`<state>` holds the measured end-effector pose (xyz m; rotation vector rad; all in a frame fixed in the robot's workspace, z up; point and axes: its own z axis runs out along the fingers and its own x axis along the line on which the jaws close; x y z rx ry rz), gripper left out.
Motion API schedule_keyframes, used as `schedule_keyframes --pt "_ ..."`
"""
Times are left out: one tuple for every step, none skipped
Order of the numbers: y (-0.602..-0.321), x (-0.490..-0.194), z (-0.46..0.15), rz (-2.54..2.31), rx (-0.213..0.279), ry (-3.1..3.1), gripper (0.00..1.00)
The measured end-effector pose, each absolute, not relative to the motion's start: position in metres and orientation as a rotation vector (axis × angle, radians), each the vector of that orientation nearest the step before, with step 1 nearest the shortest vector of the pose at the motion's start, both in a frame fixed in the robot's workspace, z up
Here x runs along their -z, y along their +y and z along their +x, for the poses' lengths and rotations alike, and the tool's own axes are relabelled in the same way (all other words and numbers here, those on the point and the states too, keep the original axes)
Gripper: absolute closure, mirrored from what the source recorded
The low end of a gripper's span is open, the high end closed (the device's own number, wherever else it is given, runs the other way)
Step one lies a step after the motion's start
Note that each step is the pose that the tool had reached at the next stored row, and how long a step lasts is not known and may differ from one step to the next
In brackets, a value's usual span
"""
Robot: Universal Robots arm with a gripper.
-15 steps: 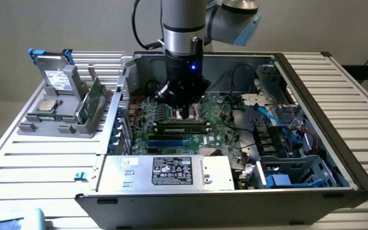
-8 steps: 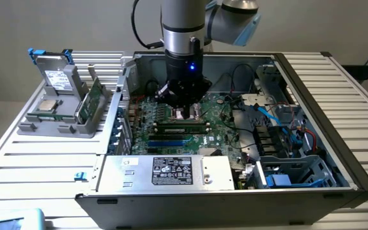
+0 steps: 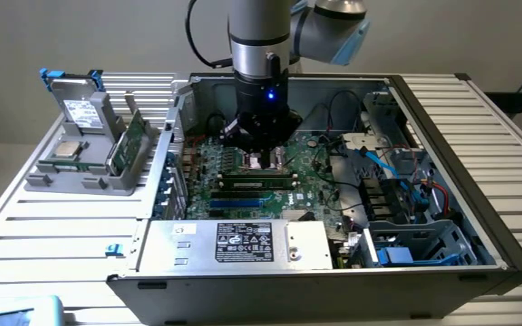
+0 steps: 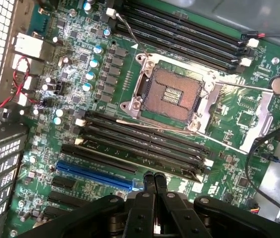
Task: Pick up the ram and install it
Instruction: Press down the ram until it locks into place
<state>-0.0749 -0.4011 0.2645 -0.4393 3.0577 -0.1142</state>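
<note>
Gripper (image 3: 263,161) (image 4: 155,179) was fully closed and held nothing, low over the motherboard (image 3: 311,159). The ram (image 3: 259,180) looked already slotted just beside it. I judged this the seating step, which calls for an even, straight push.

text: none legible | power supply (image 3: 234,246) label: print too small | motherboard (image 4: 105,74) markings: unreadable
</note>
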Motion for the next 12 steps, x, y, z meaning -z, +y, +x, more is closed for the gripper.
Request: schedule_keyframes --pt "-0.4011 -0.2645 -0.0749 -0.423 0.115 3.058 0.89" --pt "-0.4011 -0.2645 -0.0749 -0.407 0.115 3.058 0.89" --pt "-0.4011 -0.2645 -0.0749 -0.391 0.115 3.058 0.89" --pt "-0.4011 -0.2645 -0.0749 -0.376 0.116 3.058 0.89" --pt "-0.4011 -0.2645 -0.0749 -0.36 0.116 3.059 0.89" --pt "-0.4012 -0.2646 -0.0749 -0.343 0.117 3.059 0.89" --pt "-0.4012 -0.2646 -0.0749 -0.327 0.117 3.06 0.89" --pt "-0.4012 -0.2646 -0.0749 -0.309 0.118 3.062 0.89" --pt "-0.4011 -0.2646 -0.0749 -0.292 0.118 3.063 0.89" --pt "-0.4011 -0.2645 -0.0749 -0.273 0.118 3.065 0.89" --pt "-0.4012 -0.2646 -0.0749 -0.255 0.118 3.067 0.89" --pt "-0.4011 -0.2646 -0.0749 -0.237 0.118 3.068 0.89"
